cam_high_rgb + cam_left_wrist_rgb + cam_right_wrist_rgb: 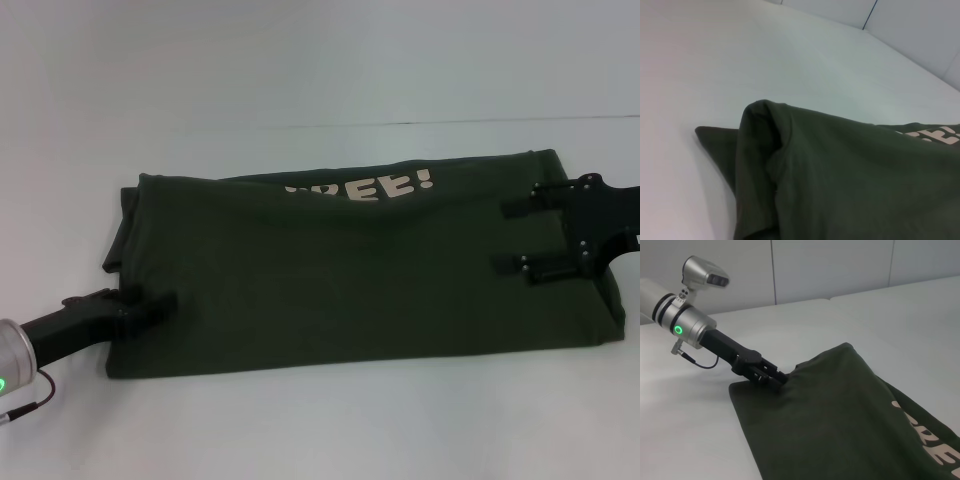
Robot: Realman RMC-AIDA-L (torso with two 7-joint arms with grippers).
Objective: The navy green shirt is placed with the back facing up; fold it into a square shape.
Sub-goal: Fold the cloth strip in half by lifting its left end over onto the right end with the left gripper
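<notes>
Olive shirt (pixel 350 280) btwn L gripper (pixel 160 303), R gripper (pixel 515 236)

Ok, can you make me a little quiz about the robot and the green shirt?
1. True or false: the navy green shirt lies on the white table.
2. Which gripper has its two fingers spread apart over the cloth? A) left gripper B) right gripper C) neither
3. Fill in: the cream letters showing along the shirt's far edge end in "___".

Key: 1 true. 2 B, the right gripper's fingers sit wide apart at the shirt's right end, while the left gripper is at the near left edge of the cloth. 3 EE!
</notes>
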